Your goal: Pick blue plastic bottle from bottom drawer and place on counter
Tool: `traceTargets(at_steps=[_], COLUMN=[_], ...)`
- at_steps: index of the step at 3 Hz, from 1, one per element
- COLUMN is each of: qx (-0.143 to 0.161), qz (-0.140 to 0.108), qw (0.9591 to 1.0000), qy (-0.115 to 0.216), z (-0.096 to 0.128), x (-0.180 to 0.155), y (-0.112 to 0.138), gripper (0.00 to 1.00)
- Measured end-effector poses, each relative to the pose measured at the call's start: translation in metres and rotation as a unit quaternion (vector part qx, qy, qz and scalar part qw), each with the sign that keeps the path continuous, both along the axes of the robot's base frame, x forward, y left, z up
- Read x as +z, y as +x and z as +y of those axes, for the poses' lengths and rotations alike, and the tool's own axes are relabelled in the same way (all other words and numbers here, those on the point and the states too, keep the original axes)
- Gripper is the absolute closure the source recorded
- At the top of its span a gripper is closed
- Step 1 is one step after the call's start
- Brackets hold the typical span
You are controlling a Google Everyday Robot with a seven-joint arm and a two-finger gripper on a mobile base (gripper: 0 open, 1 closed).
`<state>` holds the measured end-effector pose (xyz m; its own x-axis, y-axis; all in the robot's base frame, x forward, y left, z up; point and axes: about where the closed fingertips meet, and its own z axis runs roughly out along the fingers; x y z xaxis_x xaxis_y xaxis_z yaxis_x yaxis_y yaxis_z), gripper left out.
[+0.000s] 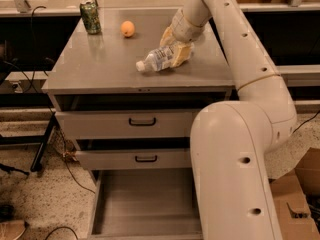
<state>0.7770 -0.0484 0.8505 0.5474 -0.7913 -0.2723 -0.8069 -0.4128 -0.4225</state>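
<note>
The blue plastic bottle (pixel 157 60), clear with a white cap and a pale label, lies on its side on the counter (pixel 100 64), cap pointing left. My gripper (pixel 176 50) is over the bottle's base end at the counter's right middle, its tan fingers (pixel 182 55) around the bottle. The bottle looks to rest on the counter top. The bottom drawer (pixel 145 196) is pulled out below, its grey inside bare.
A green patterned can (pixel 90 17) stands at the counter's back left. A small orange fruit (pixel 128 28) lies right of it. Two shallower drawers with black handles (pixel 142 122) are partly pulled out. A cardboard box (pixel 295 199) sits on the floor at right.
</note>
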Motion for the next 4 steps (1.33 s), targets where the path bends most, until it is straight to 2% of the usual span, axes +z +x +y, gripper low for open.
traceTargets(at_steps=[1,2,3,4], qx=[-0.003,-0.006,-0.027,-0.059], qz=[0.000,-0.003,-0.031,-0.068], qw=[1.0000,1.0000,0.9992,0.9959], qy=[-0.001,-0.003,-0.004,-0.013], z=[0.000,0.000,-0.022,-0.058], x=[0.000,0.003,0.031,0.074], y=[0.004,0.006,0.006,-0.003], gripper=[0.00,0.00,0.00,0.00])
